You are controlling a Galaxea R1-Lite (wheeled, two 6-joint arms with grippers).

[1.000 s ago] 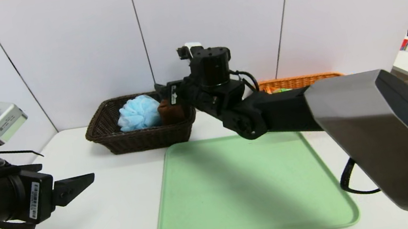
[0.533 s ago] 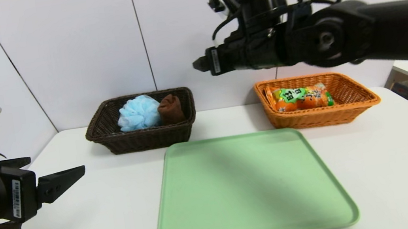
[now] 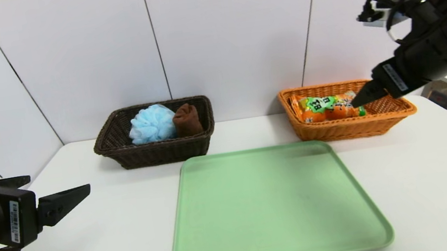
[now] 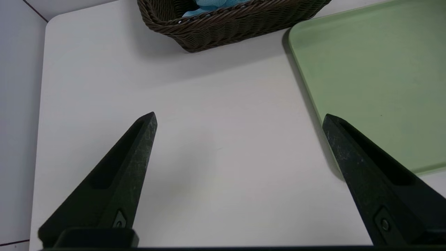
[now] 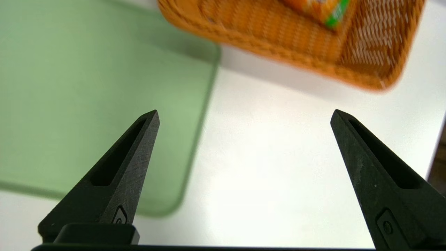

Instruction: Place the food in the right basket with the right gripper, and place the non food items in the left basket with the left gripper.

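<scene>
The dark brown left basket [image 3: 156, 152] holds a light blue bath pouf [image 3: 152, 123] and a brown rolled item [image 3: 187, 120]. An orange and green snack packet [image 3: 326, 107] lies in the orange right basket [image 3: 353, 128], whose wall also shows in the right wrist view [image 5: 278, 52]. My right gripper [image 3: 362, 99] hangs open and empty above the table at the right, level with that basket; its jaws stand wide apart over bare table [image 5: 244, 115]. My left gripper [image 3: 79, 191] is open and empty at the left, over bare table [image 4: 238, 118].
A light green tray [image 3: 276, 205] lies empty in the middle of the white table [image 3: 433, 183], in front of both baskets. A white panelled wall stands behind. Another table with a cup is at the far right edge.
My right arm has swung from over the left basket up and across to the right, ending beside the orange basket. The left gripper drifted slightly back to the left.
</scene>
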